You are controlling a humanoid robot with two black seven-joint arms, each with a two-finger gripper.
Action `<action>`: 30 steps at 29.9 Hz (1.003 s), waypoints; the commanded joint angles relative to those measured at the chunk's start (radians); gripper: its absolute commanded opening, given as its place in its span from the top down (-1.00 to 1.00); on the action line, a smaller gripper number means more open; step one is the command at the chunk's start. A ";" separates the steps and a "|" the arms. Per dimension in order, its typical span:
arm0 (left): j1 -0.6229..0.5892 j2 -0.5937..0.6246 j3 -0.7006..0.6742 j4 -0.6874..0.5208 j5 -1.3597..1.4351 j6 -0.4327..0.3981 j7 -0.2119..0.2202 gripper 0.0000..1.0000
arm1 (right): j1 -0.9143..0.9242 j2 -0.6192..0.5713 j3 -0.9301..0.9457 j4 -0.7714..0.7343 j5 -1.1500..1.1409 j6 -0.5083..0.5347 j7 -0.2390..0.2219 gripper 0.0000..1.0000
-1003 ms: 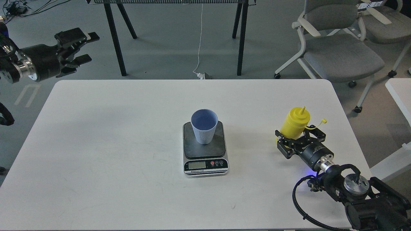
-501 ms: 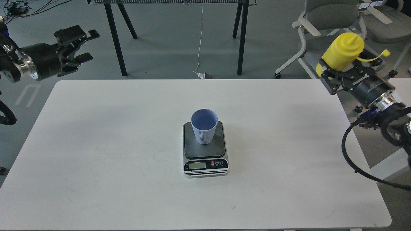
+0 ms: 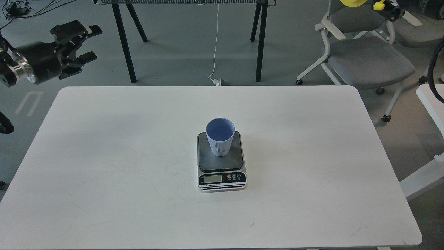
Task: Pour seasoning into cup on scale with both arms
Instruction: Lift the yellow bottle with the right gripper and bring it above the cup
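The light blue ribbed cup [image 3: 220,140] stands upright on the dark plate of the scale [image 3: 222,165], at the middle of the white table [image 3: 104,156]. The scale's silver front with display faces me. My left gripper [image 3: 93,43] is open and empty, held in the air beyond the table's far left corner. My right gripper [image 3: 391,11] is almost out of view at the top right edge; only a black piece shows. Beside it, a sliver of the yellow seasoning bottle [image 3: 353,2] and its yellow cap [image 3: 378,6] show, high above the floor. The rest of the bottle is cut off.
Grey office chairs [image 3: 367,59] stand beyond the table's far right corner. Black legs of another table [image 3: 126,45] and a white cable [image 3: 215,41] are behind. A second white table edge [image 3: 432,104] is at the right.
My right gripper has lifted the yellow bottle off the table's right side and carried it up and away, almost out of the top right edge. The left gripper has barely moved.
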 commanded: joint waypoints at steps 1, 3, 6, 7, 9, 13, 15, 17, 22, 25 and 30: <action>0.008 -0.001 -0.001 -0.001 0.000 0.000 0.000 -0.99 | 0.064 0.091 -0.133 0.010 -0.109 0.000 0.003 0.97; 0.015 0.000 -0.009 -0.001 0.000 0.000 0.000 -0.99 | 0.090 0.145 -0.223 0.007 -0.170 0.000 0.007 0.97; 0.029 0.000 -0.031 -0.001 0.000 0.000 0.000 -0.99 | 0.109 0.237 -0.306 -0.005 -0.258 -0.035 0.019 0.97; 0.035 0.000 -0.040 -0.001 0.000 0.000 0.000 -0.99 | 0.110 0.266 -0.322 -0.016 -0.278 -0.046 0.020 0.97; 0.038 0.000 -0.055 -0.001 0.000 0.000 0.000 -0.99 | 0.112 0.304 -0.339 -0.048 -0.304 -0.047 0.020 0.96; 0.043 0.000 -0.060 -0.001 0.000 0.000 0.000 -0.99 | 0.139 0.384 -0.394 -0.109 -0.355 -0.050 0.021 0.96; 0.043 -0.001 -0.060 -0.001 0.000 0.000 0.000 -0.99 | 0.148 0.422 -0.412 -0.139 -0.366 -0.052 0.024 0.96; 0.043 -0.004 -0.060 -0.001 0.000 0.000 0.000 -0.99 | 0.150 0.452 -0.418 -0.160 -0.367 -0.055 0.024 0.96; 0.045 -0.010 -0.060 -0.001 0.000 0.000 0.000 -0.99 | 0.147 0.518 -0.423 -0.211 -0.442 -0.078 0.026 0.96; 0.045 -0.010 -0.060 -0.001 0.000 0.000 0.000 -0.99 | 0.148 0.553 -0.432 -0.249 -0.473 -0.081 0.027 0.96; 0.052 -0.017 -0.060 -0.001 0.000 0.000 0.000 -0.99 | 0.148 0.607 -0.477 -0.284 -0.475 -0.106 0.029 0.95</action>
